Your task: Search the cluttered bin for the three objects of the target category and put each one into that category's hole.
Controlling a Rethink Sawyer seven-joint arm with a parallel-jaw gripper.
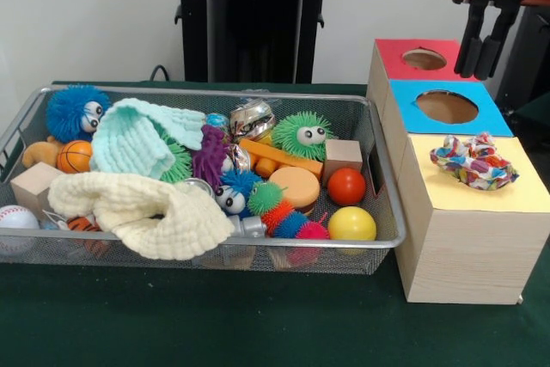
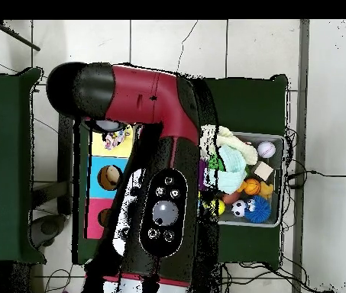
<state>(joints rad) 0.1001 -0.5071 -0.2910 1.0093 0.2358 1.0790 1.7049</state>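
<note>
A: What sits nearest the bench's (image 1: 258,324) front edge?

B: The bin (image 1: 378,169), a wide shallow basket of silver wire mesh, long axis running along that edge, toward the left side in the front view. At its front lie a cream waffle-weave cloth (image 1: 142,208), a smooth yellow ball (image 1: 351,223) and a white baseball (image 1: 17,217).

A: And deeper in?

B: A red ball (image 1: 346,186), a plain wooden cube (image 1: 343,155), a mint knitted cloth (image 1: 137,135), a green spiky ball with googly eyes (image 1: 302,135), a blue fuzzy one (image 1: 76,112) at the far left corner, and something shiny and silvery (image 1: 252,118) near the back wall.

A: Any wrapper to be seen?

B: One crumpled wrapper (image 1: 474,161), a wrinkly glossy wad printed red, yellow, blue and white. It rests on the yellow-topped wooden box (image 1: 481,238) at the bench's right, nearest of three boxes. Its long axis runs left to right, slightly tilted. I can't see that box's hole.

A: Behind it?

B: The blue-topped box (image 1: 404,109), then the red-topped box (image 1: 391,53), each with a round hole.

A: The gripper?

B: The gripper (image 1: 483,45) hangs above the far right, over the yellow top, dark fingers close together, nothing between them.
</note>
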